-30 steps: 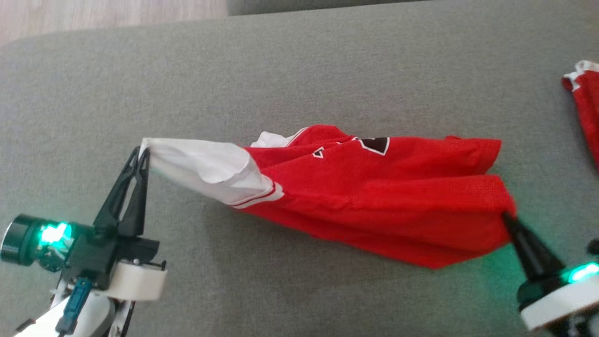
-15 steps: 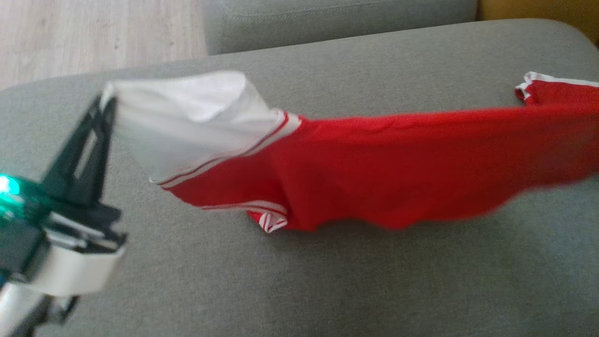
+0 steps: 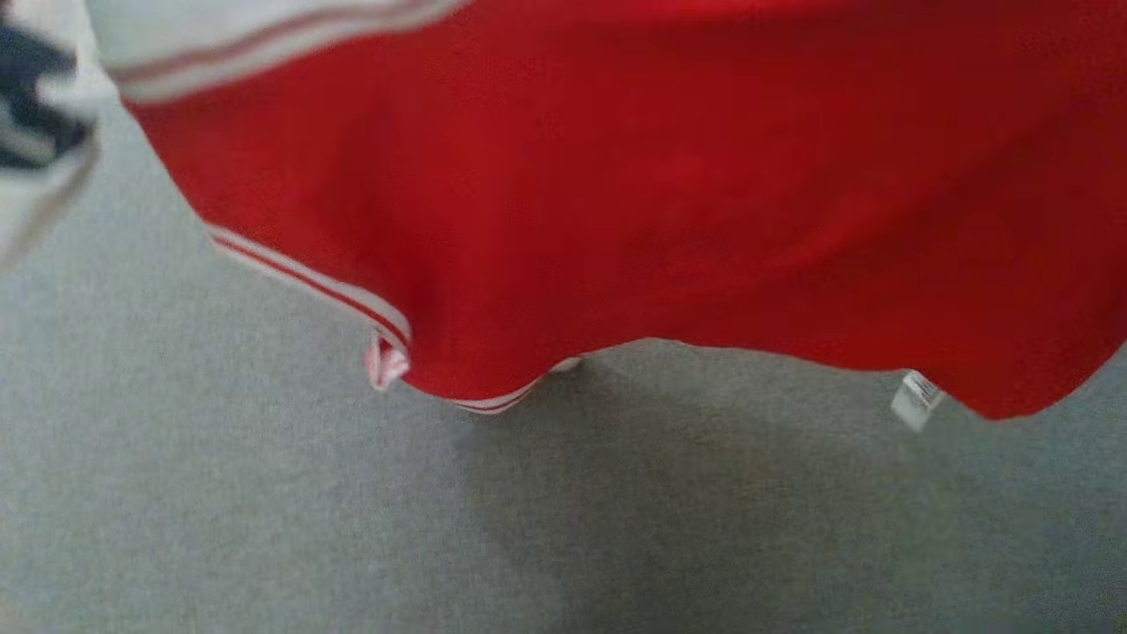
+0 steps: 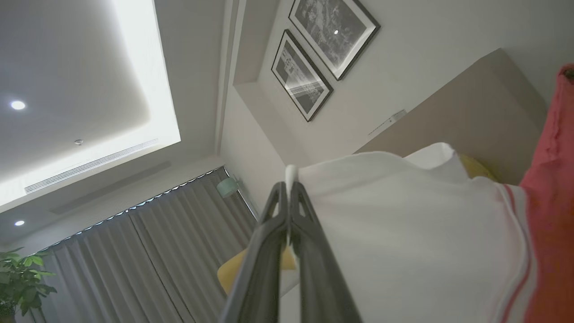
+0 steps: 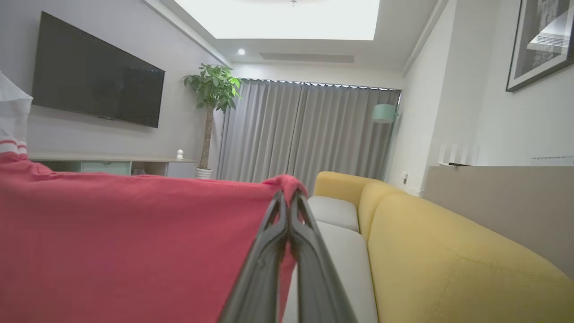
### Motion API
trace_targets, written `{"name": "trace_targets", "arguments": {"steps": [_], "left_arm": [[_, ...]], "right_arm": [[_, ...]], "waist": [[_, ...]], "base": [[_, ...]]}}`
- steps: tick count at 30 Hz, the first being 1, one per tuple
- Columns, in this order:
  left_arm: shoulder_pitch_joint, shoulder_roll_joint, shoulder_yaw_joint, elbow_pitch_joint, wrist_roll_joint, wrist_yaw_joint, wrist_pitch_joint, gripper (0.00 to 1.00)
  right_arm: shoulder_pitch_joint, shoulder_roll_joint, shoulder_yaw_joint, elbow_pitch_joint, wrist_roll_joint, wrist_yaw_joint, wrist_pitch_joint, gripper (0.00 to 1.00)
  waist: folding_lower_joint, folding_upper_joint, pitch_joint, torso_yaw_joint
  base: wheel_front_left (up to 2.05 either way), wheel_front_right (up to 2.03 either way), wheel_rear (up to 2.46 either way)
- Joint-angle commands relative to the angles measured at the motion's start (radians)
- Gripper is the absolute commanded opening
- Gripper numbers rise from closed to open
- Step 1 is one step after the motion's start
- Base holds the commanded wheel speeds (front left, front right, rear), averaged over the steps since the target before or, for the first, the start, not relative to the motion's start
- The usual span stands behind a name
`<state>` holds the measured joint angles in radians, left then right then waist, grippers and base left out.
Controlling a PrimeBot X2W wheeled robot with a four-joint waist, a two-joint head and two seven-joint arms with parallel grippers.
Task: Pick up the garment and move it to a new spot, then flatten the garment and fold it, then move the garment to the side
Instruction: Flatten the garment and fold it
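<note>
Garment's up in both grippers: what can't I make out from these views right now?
Head view: garment blurred and cut off at the top edge; white tag unreadable.
Left wrist view: left gripper itself hides how much white sleeve is pinched.
Right wrist view: right gripper likewise hides its pinch.

The garment [image 3: 669, 176] is red, with a white sleeve [image 4: 403, 233] and thin red-and-white stripes at its edges. The cushion [image 3: 220, 511] is plain grey, the sofa [image 5: 448, 255] yellow.
</note>
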<state>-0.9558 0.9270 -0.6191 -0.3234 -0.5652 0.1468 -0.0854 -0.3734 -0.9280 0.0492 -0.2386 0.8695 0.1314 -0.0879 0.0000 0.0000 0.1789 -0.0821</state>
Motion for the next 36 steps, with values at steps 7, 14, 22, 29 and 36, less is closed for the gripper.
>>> {"name": "trace_targets", "arguments": {"steps": [7,14,22,29,36], "left_arm": [[-0.331,-0.112,-0.036,0.293,0.110,-0.139,0.044,0.00],[-0.594,-0.245,-0.068,0.613,0.229,-0.176,-0.042,0.00],[-0.743,-0.343,-0.060,0.780,0.281,-0.159,-0.160,0.00],[-0.591,-0.341,-0.078,0.756,0.272,-0.177,-0.175,0.00],[-0.259,-0.260,-0.080,0.566,0.294,-0.123,-0.176,0.00]], "right_arm": [[-0.364,-0.036,0.195,0.159,-0.042,-0.001,0.036,0.00],[-0.710,0.002,0.328,0.379,-0.132,-0.001,-0.018,0.00],[-0.919,0.036,0.406,0.586,-0.219,-0.001,-0.134,0.00],[-0.853,0.039,0.504,0.669,-0.199,-0.001,-0.165,0.00],[-0.653,0.064,0.490,0.671,-0.159,-0.001,-0.173,0.00]], "waist": [[0.0000,0.0000,0.179,0.059],[0.0000,0.0000,0.304,0.091],[0.0000,0.0000,0.396,0.122],[0.0000,0.0000,0.433,0.142],[0.0000,0.0000,0.378,0.124]], "base": [[0.00,0.00,0.00],[0.00,0.00,0.00],[0.00,0.00,0.00],[0.00,0.00,0.00],[0.00,0.00,0.00]]}}
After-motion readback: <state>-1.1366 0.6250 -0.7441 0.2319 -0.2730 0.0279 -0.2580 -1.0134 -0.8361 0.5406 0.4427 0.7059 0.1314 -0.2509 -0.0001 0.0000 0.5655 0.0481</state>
